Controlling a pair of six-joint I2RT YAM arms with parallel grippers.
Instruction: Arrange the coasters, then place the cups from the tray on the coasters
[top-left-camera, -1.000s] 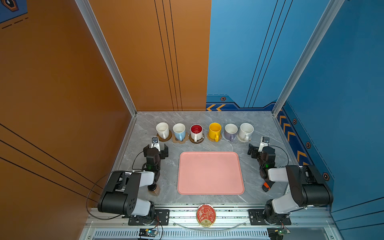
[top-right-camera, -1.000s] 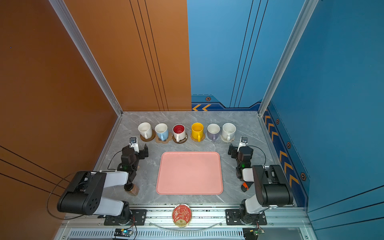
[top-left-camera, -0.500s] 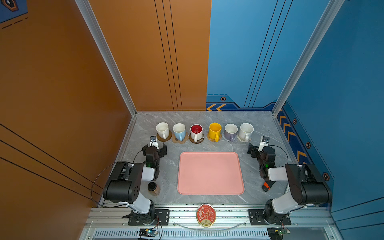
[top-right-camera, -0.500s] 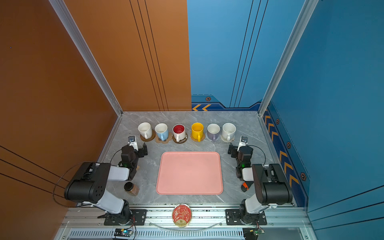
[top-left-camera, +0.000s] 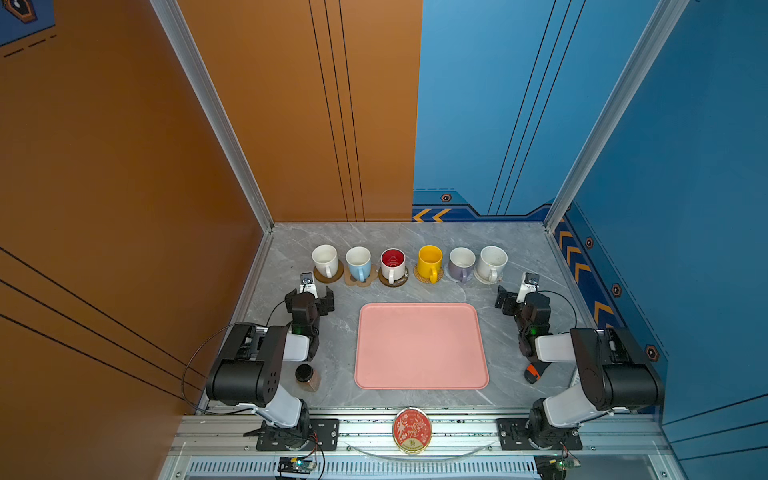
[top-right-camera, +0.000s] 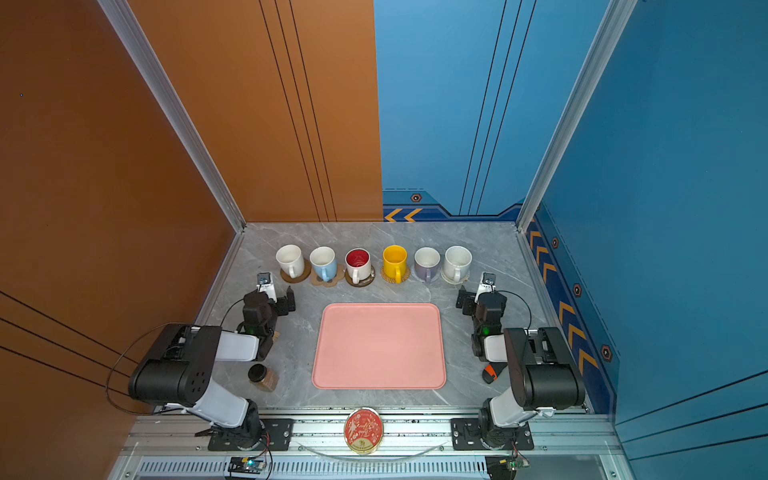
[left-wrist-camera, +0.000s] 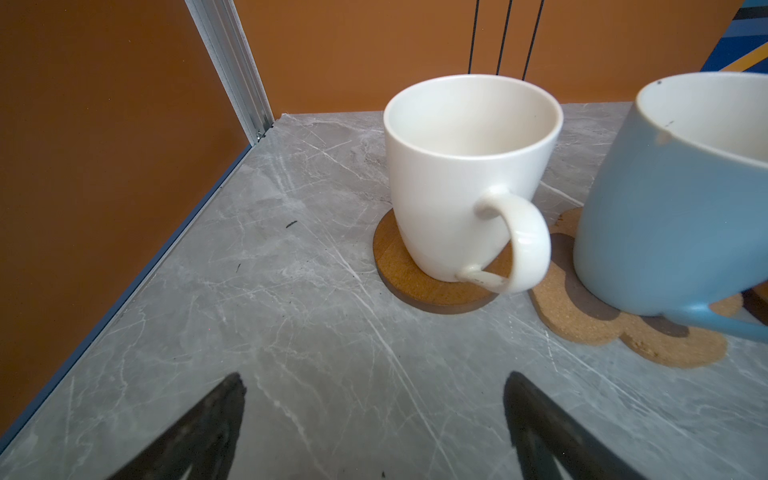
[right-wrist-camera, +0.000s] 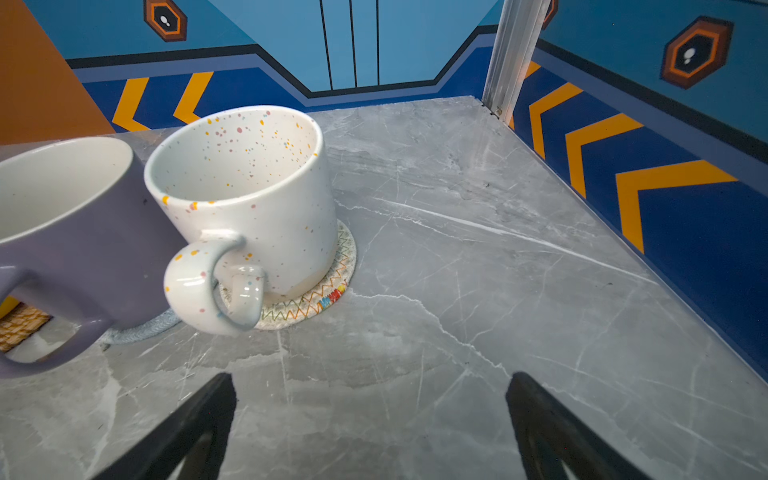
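Both grippers stand open and empty. The left gripper (left-wrist-camera: 374, 382) faces the white cup (left-wrist-camera: 465, 166); the right gripper (right-wrist-camera: 370, 380) faces the speckled cup (right-wrist-camera: 249, 187). All six cups (top-left-camera: 430, 262) sit on coasters (top-left-camera: 332, 277) in a row beyond the tray (top-left-camera: 419, 345), which is bare.

Hazard: a forward arm motion can strike a cup and push it off its coaster. The lavender cup (right-wrist-camera: 75, 232) stands close beside the speckled cup, so a knock may carry over.

Six mugs (top-left-camera: 429, 261) stood in a row across the middle of the frame on six coasters (left-wrist-camera: 415, 282). There was one pink tray (top-left-camera: 419, 347), one dark-lidded jar (top-left-camera: 306, 376) and one round tin (top-left-camera: 411, 430).
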